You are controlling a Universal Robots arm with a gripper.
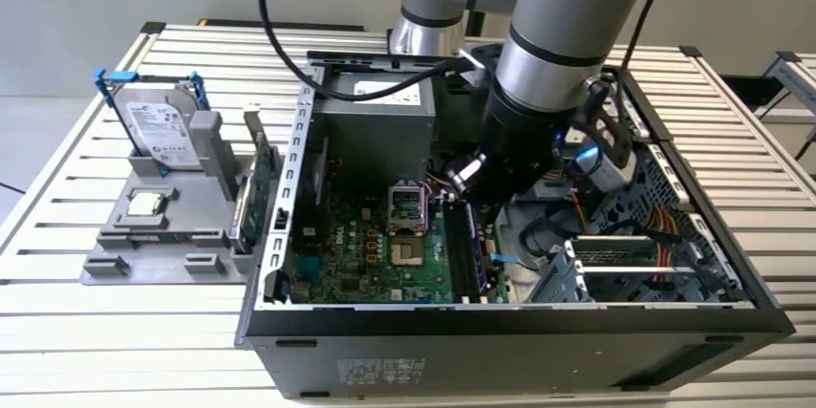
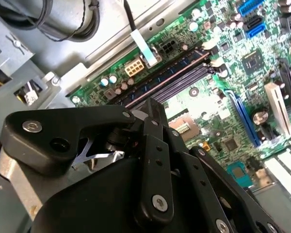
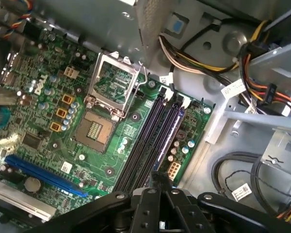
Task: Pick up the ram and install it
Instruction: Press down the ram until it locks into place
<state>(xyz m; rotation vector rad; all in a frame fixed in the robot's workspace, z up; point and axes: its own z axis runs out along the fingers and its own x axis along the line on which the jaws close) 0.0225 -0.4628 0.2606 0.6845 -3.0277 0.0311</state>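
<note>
On the exterior view's left, your hard drive (image 1: 163, 133) sits on the grey stand (image 1: 166, 226). Centre, the ram (image 1: 464, 246) stands in its motherboard (image 1: 370, 255) slot. Your gripper (image 1: 475, 200) is just above it, closed and empty.

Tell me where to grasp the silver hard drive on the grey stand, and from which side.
Probably the hard drive at its upper end, from above: it stands nearly upright, its lower end sits in the grey stand, and the top with the blue frame is free.
</note>
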